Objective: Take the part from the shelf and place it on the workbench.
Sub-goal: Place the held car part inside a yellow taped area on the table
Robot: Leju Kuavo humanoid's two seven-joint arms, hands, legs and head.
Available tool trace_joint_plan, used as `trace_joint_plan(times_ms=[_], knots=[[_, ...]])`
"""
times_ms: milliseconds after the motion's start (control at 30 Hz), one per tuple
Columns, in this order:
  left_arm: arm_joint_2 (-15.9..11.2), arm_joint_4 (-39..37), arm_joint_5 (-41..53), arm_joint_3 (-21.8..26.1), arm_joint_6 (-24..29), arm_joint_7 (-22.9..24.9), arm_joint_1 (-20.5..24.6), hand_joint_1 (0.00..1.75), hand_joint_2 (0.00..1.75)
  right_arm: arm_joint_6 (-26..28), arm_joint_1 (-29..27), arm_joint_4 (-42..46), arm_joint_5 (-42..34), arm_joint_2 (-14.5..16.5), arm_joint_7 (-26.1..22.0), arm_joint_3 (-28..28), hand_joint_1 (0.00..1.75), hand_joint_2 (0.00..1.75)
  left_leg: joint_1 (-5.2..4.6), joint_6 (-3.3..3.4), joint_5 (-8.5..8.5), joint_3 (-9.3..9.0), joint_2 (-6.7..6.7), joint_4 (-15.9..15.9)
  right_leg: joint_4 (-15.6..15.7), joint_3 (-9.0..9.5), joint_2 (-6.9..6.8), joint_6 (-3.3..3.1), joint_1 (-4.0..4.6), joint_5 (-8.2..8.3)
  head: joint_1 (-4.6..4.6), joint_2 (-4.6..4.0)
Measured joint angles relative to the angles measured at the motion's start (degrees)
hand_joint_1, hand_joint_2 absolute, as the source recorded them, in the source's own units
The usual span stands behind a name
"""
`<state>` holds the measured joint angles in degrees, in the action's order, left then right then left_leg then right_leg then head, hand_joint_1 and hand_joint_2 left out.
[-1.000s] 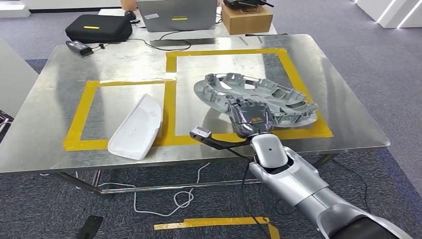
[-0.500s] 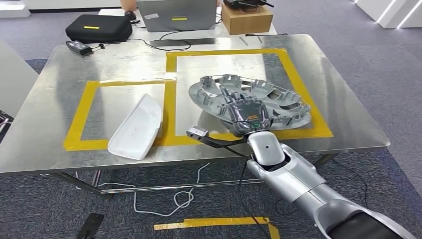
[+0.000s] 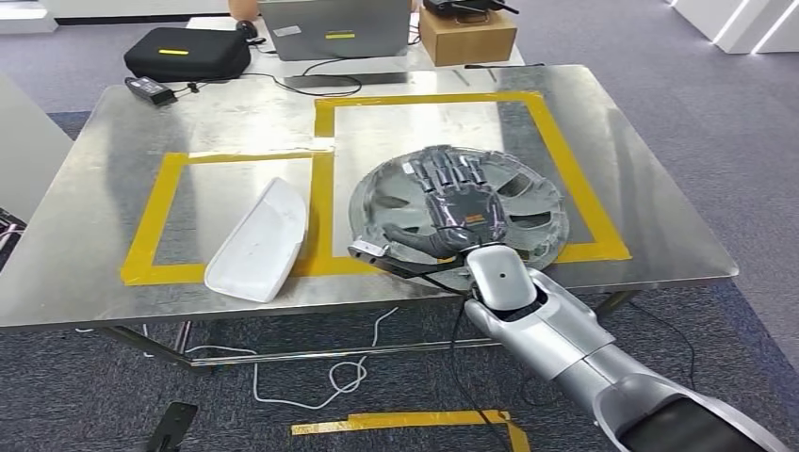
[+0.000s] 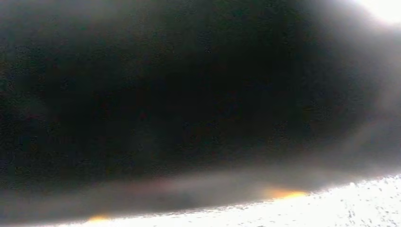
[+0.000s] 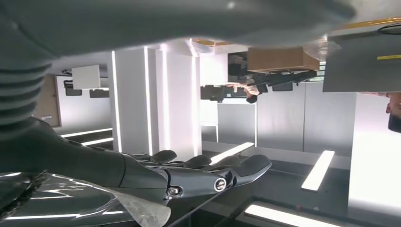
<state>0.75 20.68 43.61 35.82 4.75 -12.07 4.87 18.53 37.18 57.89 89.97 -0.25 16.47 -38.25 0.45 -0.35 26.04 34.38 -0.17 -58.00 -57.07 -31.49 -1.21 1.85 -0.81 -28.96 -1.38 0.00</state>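
Since part (image 3: 528, 202) lies flat inside right taped rectangle near workbench (image 3: 113, 273) front edge, placement looks done. Wide disc, spoked, film-wrapped: likely light, stiff, slick. Best hold: rim or spoke opening. Right hand (image 3: 459, 202) spread flat on top, fingers straight, grasping nothing. Left hand: cannot tell. White panel (image 3: 259, 240) apart, left rectangle.

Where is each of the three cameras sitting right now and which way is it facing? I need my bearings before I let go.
Head view: high on the body, looking down at the workbench; right arm and right hand on the round grey part.
Left wrist view: dark blur, direction cannot be told.
Right wrist view: behind the right hand, turned, facing across the room toward the cardboard box.
Shared: right hand, box.
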Motion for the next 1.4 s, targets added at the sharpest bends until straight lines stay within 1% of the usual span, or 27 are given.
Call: trace_joint_plan(times_ms=[667,1400], knots=[[-0.04,0.00,1.00,-0.03,0.24,-0.91,-0.09,0.00,0.00,-0.50,-0.23,0.10,0.01,0.01,0.14,0.00,0.00,0.00,0.00,0.01,-0.01,-0.03,0.00,0.00,0.00,0.02,0.00,0.00,0.00,0.01,0.00,0.00],[-0.78,0.00,3.15,-1.05,0.24,-1.15,-0.10,0.00,0.00,-0.47,-1.00,0.10,0.01,-0.02,0.35,0.92,0.00,0.00,0.00,0.02,-0.02,-0.05,0.00,0.00,0.00,0.03,0.01,0.00,0.00,0.01,0.00,0.00]])
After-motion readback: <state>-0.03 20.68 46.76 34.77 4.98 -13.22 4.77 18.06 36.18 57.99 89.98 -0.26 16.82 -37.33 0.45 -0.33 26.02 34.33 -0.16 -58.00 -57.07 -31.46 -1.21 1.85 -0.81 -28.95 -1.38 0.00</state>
